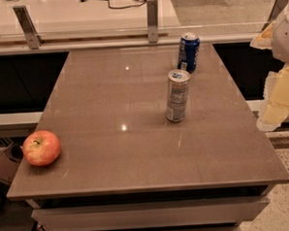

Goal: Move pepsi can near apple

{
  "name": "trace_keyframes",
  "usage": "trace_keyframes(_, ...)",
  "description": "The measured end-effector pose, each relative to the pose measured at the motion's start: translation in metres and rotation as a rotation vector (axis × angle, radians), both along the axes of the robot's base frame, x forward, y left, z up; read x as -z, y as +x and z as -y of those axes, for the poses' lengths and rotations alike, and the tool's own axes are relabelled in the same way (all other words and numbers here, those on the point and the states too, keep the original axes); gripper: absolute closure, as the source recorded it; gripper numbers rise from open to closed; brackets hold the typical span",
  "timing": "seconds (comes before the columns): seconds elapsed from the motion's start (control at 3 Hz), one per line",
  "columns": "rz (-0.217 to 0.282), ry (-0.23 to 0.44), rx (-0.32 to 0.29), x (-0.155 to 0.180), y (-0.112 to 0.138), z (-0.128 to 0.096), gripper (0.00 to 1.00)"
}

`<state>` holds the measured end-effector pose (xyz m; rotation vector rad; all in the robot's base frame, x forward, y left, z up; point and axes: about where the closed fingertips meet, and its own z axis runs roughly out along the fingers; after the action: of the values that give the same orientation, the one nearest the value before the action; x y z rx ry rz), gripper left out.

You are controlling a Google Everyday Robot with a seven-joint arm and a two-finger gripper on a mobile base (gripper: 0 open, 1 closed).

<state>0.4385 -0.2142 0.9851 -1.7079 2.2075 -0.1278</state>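
Nothing done yet: the pepsi can stands far across the counter from the apple. Our gripper hangs off to the right, and its jaws stand open.

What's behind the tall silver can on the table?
The pepsi can stands just behind the silver can, slightly right, near the table's far edge. The silver can covers the tabletop directly behind it. The pincer hangs beyond the table's right side.
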Motion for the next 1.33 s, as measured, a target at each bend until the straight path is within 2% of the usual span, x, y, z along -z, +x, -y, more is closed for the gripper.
trace_keyframes(0.33, 0.017, 0.012, 0.003, -0.003, 0.002, 0.001, 0.0)
trace_keyframes(0.67, 0.067, 0.073, 0.033, -0.005, 0.013, 0.007, 0.0)
trace_keyframes(1.33, 0.23, 0.287, 0.126, 0.012, 0.054, 0.027, 0.0)
